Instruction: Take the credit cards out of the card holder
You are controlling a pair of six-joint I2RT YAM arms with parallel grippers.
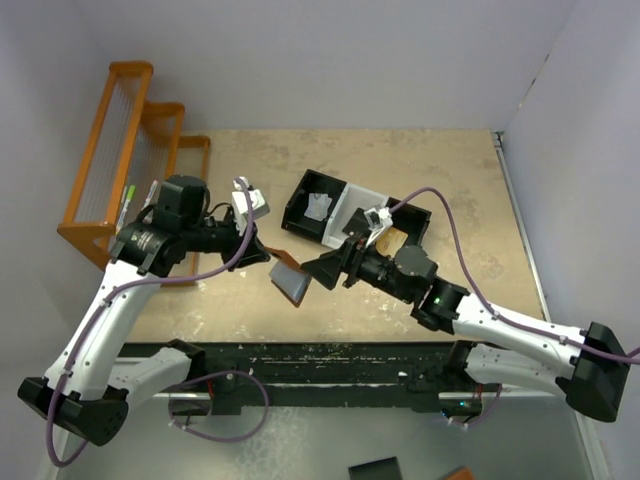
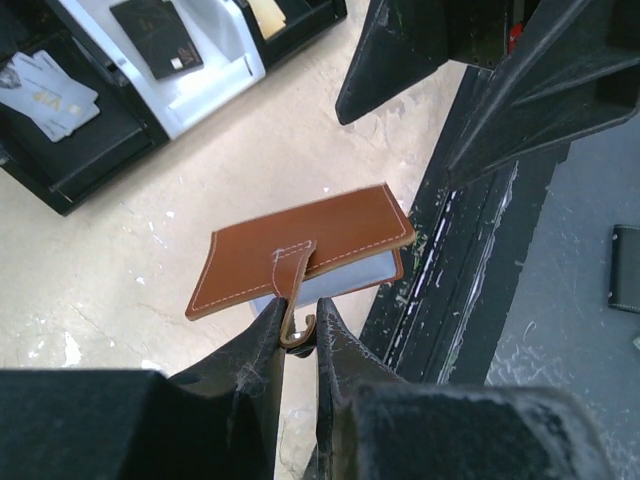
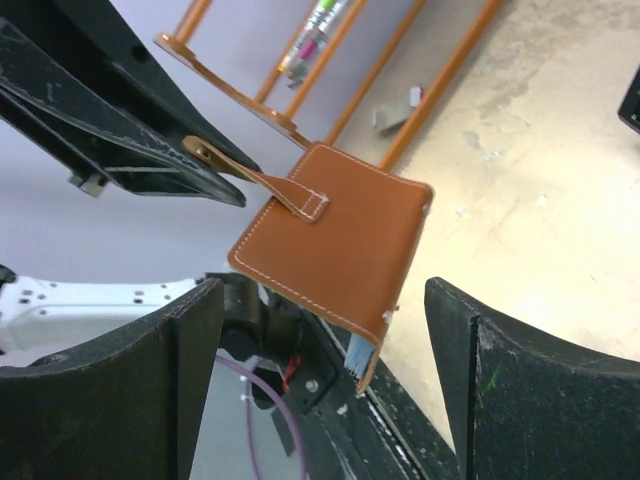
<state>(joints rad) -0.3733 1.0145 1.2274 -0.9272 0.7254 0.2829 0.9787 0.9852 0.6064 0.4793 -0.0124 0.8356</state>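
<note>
You find the card holder between the left gripper and the right gripper. Behind it, the tray holds credit cards.

The card holder is tan-brown leather with white stitching along its edges and a pale blue-grey lining. The tray has black compartments and a white one, where a black credit card lies. The desk is mottled beige, the rack orange, the left gripper and right gripper black
</note>
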